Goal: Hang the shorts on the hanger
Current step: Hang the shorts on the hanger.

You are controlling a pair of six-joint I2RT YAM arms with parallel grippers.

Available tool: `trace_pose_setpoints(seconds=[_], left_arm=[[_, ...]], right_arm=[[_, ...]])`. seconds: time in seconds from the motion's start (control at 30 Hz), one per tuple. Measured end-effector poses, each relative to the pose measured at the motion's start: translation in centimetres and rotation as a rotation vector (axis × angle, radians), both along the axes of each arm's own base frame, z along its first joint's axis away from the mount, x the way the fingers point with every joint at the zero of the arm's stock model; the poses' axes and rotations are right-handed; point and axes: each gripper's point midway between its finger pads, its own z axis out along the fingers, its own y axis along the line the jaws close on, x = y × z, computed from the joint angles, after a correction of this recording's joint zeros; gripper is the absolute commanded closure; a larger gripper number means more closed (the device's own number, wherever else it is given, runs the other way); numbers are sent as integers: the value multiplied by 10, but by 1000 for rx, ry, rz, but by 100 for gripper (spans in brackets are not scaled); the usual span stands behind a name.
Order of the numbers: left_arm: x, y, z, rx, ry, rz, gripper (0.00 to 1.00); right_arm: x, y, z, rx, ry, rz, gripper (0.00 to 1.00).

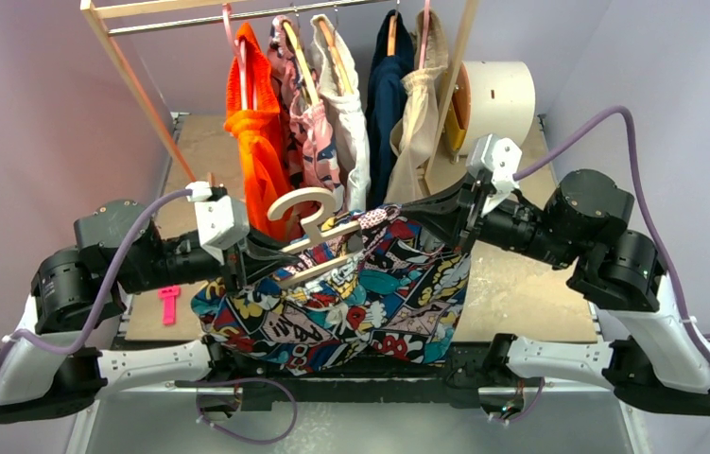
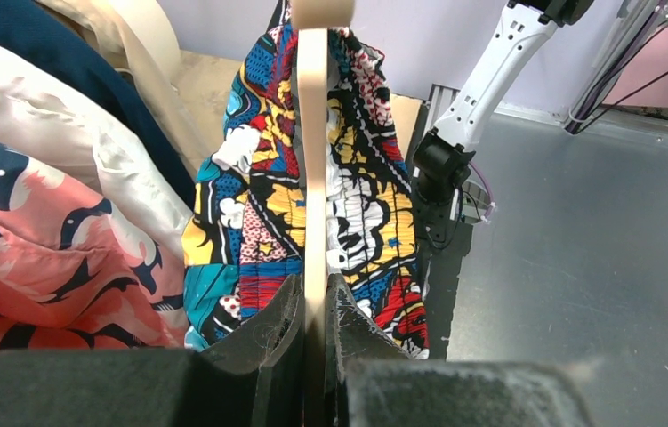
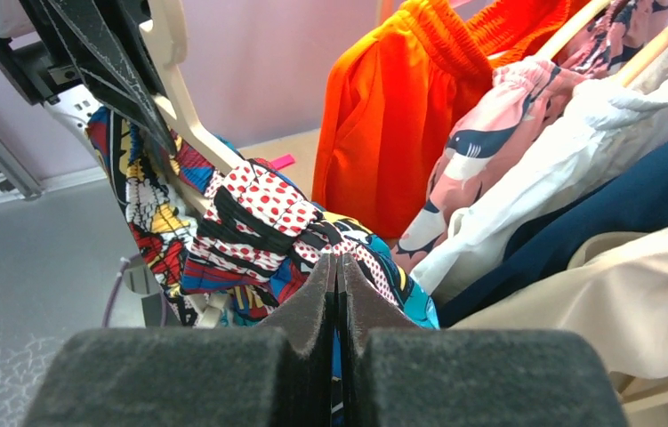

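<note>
Top view: we see the left tool (image 1: pixel 237 265) clenched on the cream hanger (image 1: pixel 318 227), which it holds in the air in front of the rack (image 1: pixel 237 14), hook pointing up toward the hanging clothes. The shorts (image 1: pixel 360 303) hang spread out between the two arms above the near edge of the table (image 1: pixel 530 284), their waistband draped over the hanger's lower part. The right tool (image 1: pixel 467 222) grips their upper right corner. Left wrist view: we see the left tool (image 2: pixel 315 298) with both fingers pressed on the hanger (image 2: pixel 312 133), seen edge-on, and the shorts (image 2: pixel 374 205) bunched on both sides of it. Right wrist view: we see the right tool (image 3: pixel 337 271) clamped with no visible gap, the shorts (image 3: pixel 259 222) pinched at its tips, their red-dotted waistband lying against the hanger (image 3: pixel 192 116). The left tool (image 3: pixel 108 62) shows at upper left. An orange garment (image 3: pixel 392 107) and a pink patterned garment (image 3: pixel 490 116) hang just beside.
</note>
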Motion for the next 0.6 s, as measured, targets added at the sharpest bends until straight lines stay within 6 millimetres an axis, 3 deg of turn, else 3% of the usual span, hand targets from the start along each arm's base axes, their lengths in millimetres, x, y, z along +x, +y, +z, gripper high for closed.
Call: trace_pose_setpoints(seconds=[0.13,0.17,0.23,0.3,0.37,0.6], left_arm=[[-1,4,2,-9,-5,6,100],[-1,5,2,-11,-7,10,100],[-1,8,3,-13,-8,14,100],[-2,10,3,-15,-9,17,100],[-3,12,5,-22,-11,18,100],[-6,9,9,-31,-5,-6,100]], right_arm=[[2,-7,2,8,-6,-27,100],[2,-8,2,7,-5,-35,91],[2,-10,2,7,-7,-39,62],[1,-11,3,10,-2,-40,46],[0,-12,7,19,-6,-36,42],[-20,-2,50,105,-60,91,40]])
